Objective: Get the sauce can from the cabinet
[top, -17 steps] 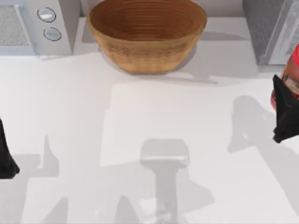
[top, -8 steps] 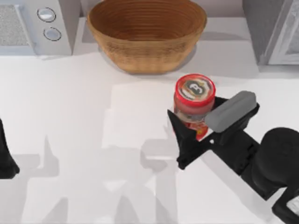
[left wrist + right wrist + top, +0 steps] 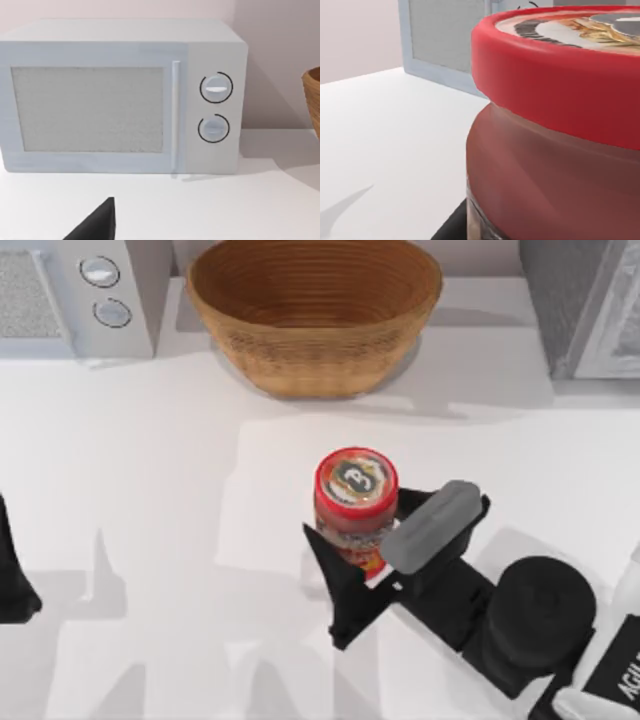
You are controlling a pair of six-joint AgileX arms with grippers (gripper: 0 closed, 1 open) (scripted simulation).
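Gripping the sauce can between the two dark fingers of my right gripper, I am holding it upright over the middle of the white table, the jaws parted just by the can's width and closed against its sides; the red rim and dark round emblem are facing the camera above; in the right wrist view the can is sitting very close, red lid over a darker body. The woven basket is standing at the far edge of the table, well apart from the can, with bare tabletop lying between them; the microwave is sitting at the far left corner, and a grey cabinet is standing at the far right; my left gripper is idling at the left edge, and I cannot tell how its jaws stand; its wrist camera is facing the microwave, with the basket's rim beside it.
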